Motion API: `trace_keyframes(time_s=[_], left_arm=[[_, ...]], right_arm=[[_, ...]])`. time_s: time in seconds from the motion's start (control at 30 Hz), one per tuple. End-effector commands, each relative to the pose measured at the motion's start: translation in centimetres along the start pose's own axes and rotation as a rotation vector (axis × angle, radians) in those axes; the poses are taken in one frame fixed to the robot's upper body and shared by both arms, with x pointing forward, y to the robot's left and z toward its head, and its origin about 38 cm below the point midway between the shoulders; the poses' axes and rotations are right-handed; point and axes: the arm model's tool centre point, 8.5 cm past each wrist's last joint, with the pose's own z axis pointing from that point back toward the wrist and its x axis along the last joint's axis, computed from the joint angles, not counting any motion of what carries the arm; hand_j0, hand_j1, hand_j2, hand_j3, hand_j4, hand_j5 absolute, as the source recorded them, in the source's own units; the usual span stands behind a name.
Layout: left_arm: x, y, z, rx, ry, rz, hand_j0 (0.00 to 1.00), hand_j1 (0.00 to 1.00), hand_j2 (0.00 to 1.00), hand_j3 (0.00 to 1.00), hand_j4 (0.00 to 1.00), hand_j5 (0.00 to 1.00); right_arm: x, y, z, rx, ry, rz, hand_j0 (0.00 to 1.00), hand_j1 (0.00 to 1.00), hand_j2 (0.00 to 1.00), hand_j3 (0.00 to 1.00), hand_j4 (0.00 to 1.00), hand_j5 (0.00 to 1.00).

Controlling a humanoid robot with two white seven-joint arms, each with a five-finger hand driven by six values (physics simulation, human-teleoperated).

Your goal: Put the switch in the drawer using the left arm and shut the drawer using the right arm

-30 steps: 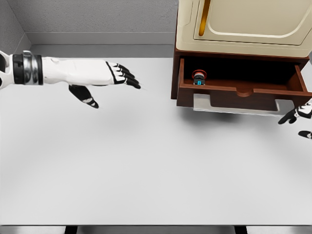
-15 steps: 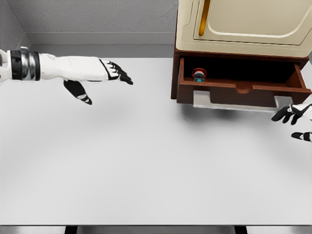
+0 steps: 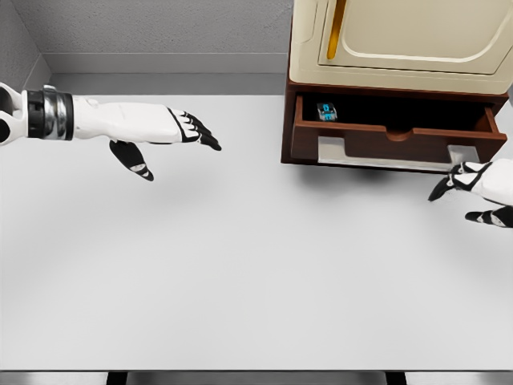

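The switch (image 3: 326, 111) is lying inside the drawer (image 3: 393, 142), at its far left corner, showing a dark body with a blue patch. The brown drawer is standing partly open under the cream cabinet (image 3: 401, 40) at the far right of the white table (image 3: 240, 265). The right hand (image 3: 473, 188) is hovering just near of the drawer's right front corner, fingers spread and loose, holding nothing; whether a fingertip is touching the drawer front I cannot tell. The left hand (image 3: 172, 128) is reaching out over the far left of the table, well apart from the drawer, its fingers stretched flat and its thumb hanging down, gripping nothing.
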Motion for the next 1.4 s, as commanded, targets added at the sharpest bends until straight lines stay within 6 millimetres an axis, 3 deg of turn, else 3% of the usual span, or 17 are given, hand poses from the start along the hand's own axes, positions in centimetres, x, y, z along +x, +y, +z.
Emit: trace_keyframes(time_s=[0.0, 0.3, 0.47, 0.73, 1.1, 1.37], left_arm=[[0.0, 0.0, 0.0, 0.004, -0.001, 0.005, 1.00, 1.00, 1.00, 1.00, 1.00, 1.00], [0.0, -0.1, -0.1, 0.001, -0.001, 0.009, 1.00, 1.00, 1.00, 1.00, 1.00, 1.00], [0.0, -0.1, -0.1, 0.001, -0.003, 0.008, 1.00, 1.00, 1.00, 1.00, 1.00, 1.00], [-0.9, -0.5, 0.3, -0.002, 0.024, 0.029, 1.00, 1.00, 1.00, 1.00, 1.00, 1.00], [-0.9, -0.9, 0.1, -0.015, 0.022, 0.034, 1.00, 1.00, 1.00, 1.00, 1.00, 1.00], [-1.0, -1.0, 0.1, -0.015, 0.025, 0.035, 1.00, 1.00, 1.00, 1.00, 1.00, 1.00]], right_arm=[[0.6, 0.3, -0.7, -0.045, -0.056, -0.083, 0.71, 0.71, 0.71, 0.71, 0.71, 0.71], [-0.4, -0.4, -0.3, -0.068, -0.030, -0.082, 0.72, 0.72, 0.72, 0.72, 0.72, 0.72], [-0.5, -0.2, -0.2, -0.063, -0.024, -0.081, 0.57, 0.57, 0.57, 0.57, 0.57, 0.57], [-1.2, -0.8, -0.1, -0.082, -0.009, -0.079, 0.59, 0.59, 0.59, 0.59, 0.59, 0.59], [-2.0, -0.3, -1.9, -0.053, -0.022, -0.094, 0.61, 0.61, 0.61, 0.61, 0.61, 0.61], [-3.9, -0.3, -2.8, -0.059, 0.015, -0.105, 0.63, 0.63, 0.63, 0.63, 0.63, 0.63]])
